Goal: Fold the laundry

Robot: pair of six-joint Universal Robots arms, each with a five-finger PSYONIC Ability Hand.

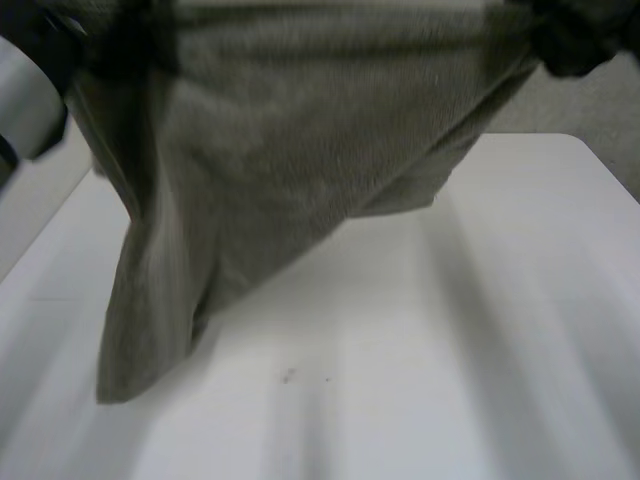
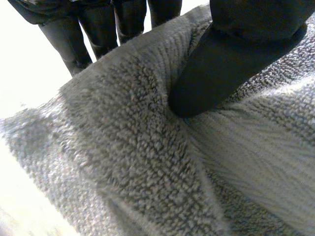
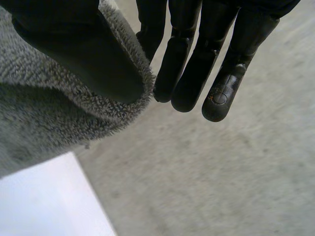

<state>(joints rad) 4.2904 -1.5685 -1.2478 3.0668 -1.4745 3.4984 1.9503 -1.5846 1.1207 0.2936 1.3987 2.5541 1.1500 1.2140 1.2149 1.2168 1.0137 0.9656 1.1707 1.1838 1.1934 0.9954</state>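
Pinching the towel in left hand and right hand at the frame's top, I should lower it taut onto the desk.

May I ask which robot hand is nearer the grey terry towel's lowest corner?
Left. Left robot hand pinches the grey terry towel above that corner; right robot hand pinches its opposite end.
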